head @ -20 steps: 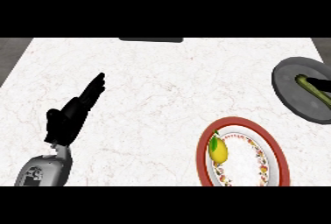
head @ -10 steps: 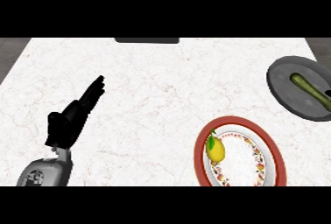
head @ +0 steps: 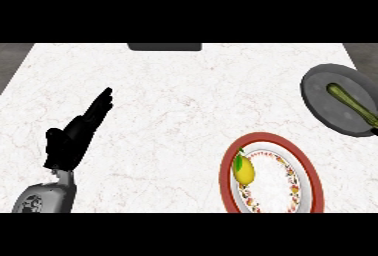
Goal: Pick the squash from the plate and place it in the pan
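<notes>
White marble counter [head: 184, 100] carries a red-rimmed plate [head: 310, 172] with a yellow lemon [head: 244, 170], while the black left hand [head: 74, 135] rests with straight fingers, holding nothing.

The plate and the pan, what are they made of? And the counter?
The plate looks like glazed ceramic: a red rim and a white middle with a small painted pattern. The pan looks like dull grey metal, matte with no shine, though coated or cast material is possible. The counter looks like polished marble or stone, white with thin reddish veins.
</notes>
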Robot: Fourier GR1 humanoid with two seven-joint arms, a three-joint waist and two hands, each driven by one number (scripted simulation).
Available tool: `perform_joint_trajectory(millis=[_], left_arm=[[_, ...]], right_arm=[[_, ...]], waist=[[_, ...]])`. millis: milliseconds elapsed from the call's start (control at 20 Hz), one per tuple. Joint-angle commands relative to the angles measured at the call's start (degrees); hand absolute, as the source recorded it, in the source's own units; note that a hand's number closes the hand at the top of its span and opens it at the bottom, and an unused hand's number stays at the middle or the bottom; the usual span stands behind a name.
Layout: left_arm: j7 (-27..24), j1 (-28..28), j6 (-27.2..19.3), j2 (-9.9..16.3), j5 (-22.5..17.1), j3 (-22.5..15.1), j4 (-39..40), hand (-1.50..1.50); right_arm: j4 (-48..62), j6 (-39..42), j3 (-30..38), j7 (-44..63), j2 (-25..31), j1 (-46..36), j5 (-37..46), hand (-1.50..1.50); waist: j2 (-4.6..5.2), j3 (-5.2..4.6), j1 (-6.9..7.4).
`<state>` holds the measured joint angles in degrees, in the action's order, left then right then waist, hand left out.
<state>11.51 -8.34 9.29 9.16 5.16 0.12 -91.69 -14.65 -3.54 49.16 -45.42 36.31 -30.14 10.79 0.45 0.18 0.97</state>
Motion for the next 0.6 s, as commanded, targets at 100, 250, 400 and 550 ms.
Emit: perform_joint_trajectory(millis=[100, 250, 400, 550], left_arm=[[-0.65, 0.54, 0.84, 0.16, 0.06, 0.71, 0.67, 0.00], [2.22, 1.40, 1.20, -0.13, -0.94, 0.85, -2.92, 0.00], [-2.37, -0.03, -0.09, -0.58, 2.26, 0.62, 3.31, 0.00], [4.56, 0.29, 1.07, -0.26, 0.32, 0.77, -3.27, 0.00]], right_arm=[[-1.79, 2.07, -1.50, -5.18, -4.30, 4.67, -3.87, -1.50], [-0.63, 4.96, -1.89, -6.88, -2.08, 7.59, -5.21, -1.50], [-5.96, 3.15, -4.61, -7.70, -7.66, 9.28, -6.63, -1.50], [-9.86, -0.62, -5.85, -8.03, -10.96, 12.11, -7.96, -1.50]], waist=[[-0.36, -0.13, -0.66], [-0.31, -0.09, -0.46], [-0.51, -0.21, -1.21], [-0.61, -0.22, -1.22]])
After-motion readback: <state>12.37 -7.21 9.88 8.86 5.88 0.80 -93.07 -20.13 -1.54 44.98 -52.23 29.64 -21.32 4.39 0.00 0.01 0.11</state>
